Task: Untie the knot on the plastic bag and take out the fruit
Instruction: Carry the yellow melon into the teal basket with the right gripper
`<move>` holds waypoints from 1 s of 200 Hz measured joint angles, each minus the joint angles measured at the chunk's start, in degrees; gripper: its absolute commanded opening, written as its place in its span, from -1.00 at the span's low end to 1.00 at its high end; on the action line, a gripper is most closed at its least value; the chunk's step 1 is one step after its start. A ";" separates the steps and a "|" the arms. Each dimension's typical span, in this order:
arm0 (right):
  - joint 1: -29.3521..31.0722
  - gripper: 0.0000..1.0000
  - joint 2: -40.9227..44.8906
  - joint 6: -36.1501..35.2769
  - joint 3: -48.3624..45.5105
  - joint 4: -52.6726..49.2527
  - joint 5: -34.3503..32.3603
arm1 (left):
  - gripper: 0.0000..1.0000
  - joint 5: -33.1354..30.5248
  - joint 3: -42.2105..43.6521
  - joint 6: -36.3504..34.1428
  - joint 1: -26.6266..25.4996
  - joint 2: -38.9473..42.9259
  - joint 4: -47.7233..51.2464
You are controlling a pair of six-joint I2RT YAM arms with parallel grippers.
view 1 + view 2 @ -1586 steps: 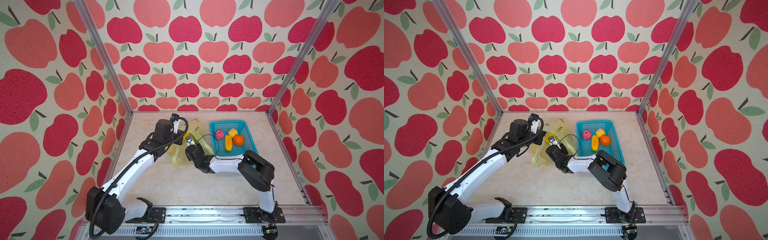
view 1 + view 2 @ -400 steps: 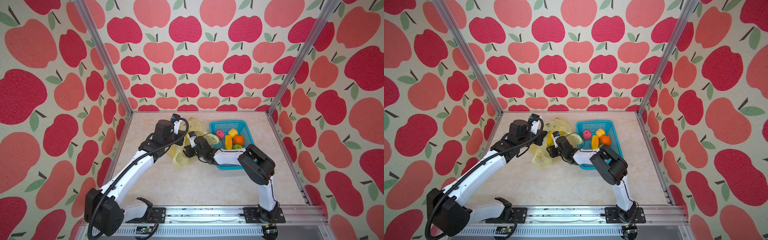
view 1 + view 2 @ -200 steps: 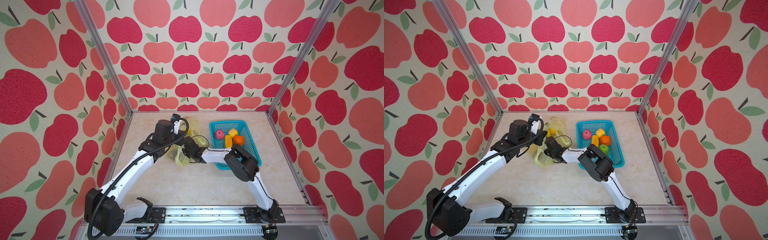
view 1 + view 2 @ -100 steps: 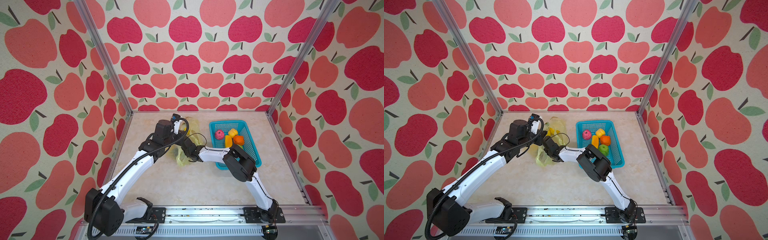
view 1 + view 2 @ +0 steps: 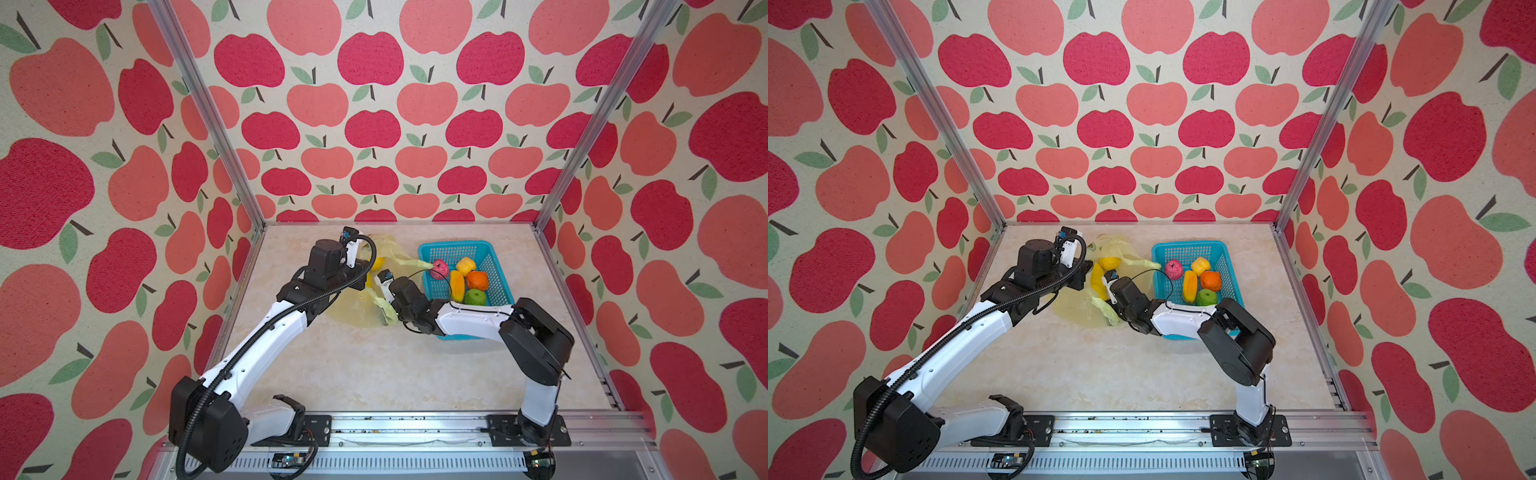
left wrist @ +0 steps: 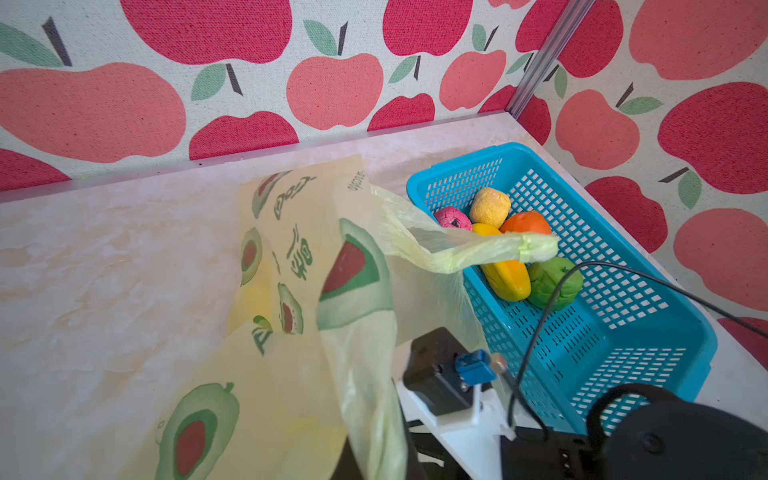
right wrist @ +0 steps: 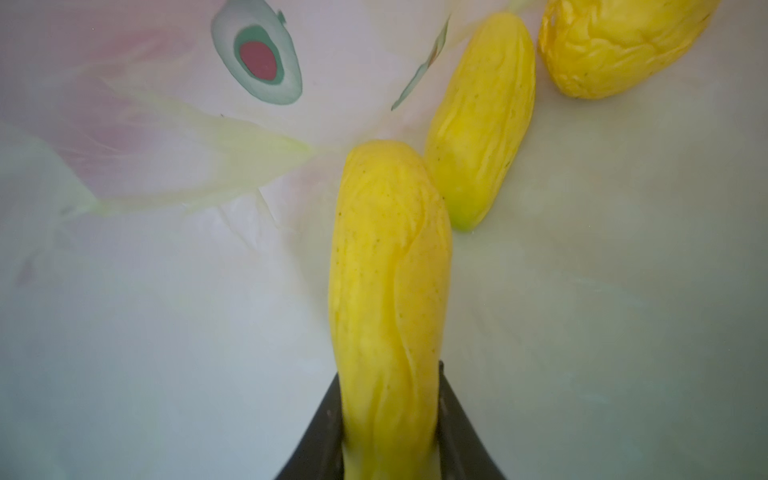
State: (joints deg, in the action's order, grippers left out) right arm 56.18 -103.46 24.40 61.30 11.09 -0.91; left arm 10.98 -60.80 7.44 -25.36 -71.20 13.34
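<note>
We see the plastic bag (image 5: 357, 309) lying mid-table, just left of the turquoise basket (image 5: 453, 244), with broad tabletop (image 5: 374, 365) in front and the back wall (image 5: 374, 166) near behind. Our left gripper (image 5: 1082, 280), arm stretched forward, is clenched on the bag's raised edge. Our right gripper (image 7: 390, 374), reaching inside the bag, clamps a long yellow fruit (image 7: 388, 270).

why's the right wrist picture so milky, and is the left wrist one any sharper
Right wrist view: shot from inside the plastic bag, so light arrives diffused through the film and looks hazy; the long yellow fruit stays fairly sharp close to the lens. Left wrist view: bag print crisp, foreground blurred.
</note>
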 measured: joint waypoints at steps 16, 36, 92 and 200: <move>0.79 -0.78 6.45 -1.27 -3.85 -0.04 -1.62 | -1.00 0.02 0.22 0.00 0.17 0.00 -0.11; 2.05 -0.80 12.31 -2.60 -6.14 -0.42 -4.66 | -1.00 0.04 0.22 0.02 0.22 0.00 -0.17; 1.46 -0.89 5.86 -3.15 -1.44 -5.22 -12.66 | -1.00 0.39 0.22 0.31 0.09 0.04 -0.37; 0.92 -0.92 5.18 -6.60 5.79 -7.80 -12.79 | -1.00 -1.01 -0.04 0.33 -1.75 0.28 -0.31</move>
State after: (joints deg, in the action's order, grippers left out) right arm 57.10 -98.28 17.80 67.09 3.29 -13.69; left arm 9.98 -60.84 7.77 -27.11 -70.91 13.04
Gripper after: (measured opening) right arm 0.274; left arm 0.046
